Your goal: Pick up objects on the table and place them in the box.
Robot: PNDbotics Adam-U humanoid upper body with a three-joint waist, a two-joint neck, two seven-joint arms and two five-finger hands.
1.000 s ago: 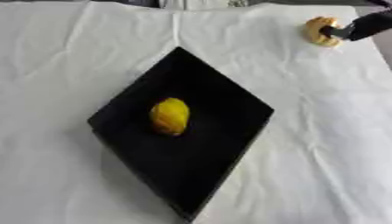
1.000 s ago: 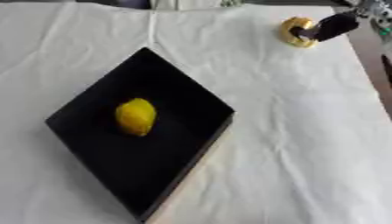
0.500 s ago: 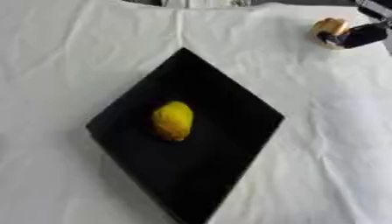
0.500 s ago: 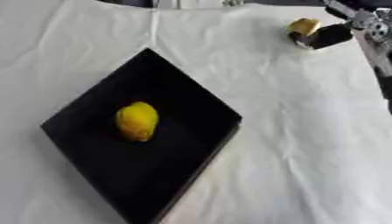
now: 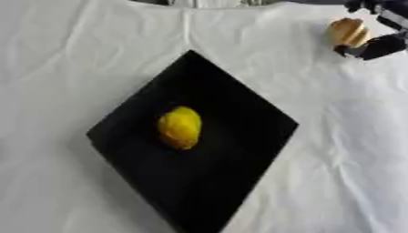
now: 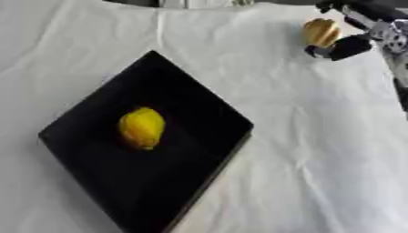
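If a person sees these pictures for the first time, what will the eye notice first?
First, the black box lying corner-on in the middle of the white cloth, with a yellow fruit inside it. Then, at the far right corner, the right hand at a small tan object.

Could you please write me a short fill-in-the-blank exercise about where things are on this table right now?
1. The yellow fruit lies inside the black ____.
2. The tan object is at the robot's ____ hand.
3. The box rests on a ____ cloth.
4. The tan object is ____ the box.

Missing words: box; right; white; outside
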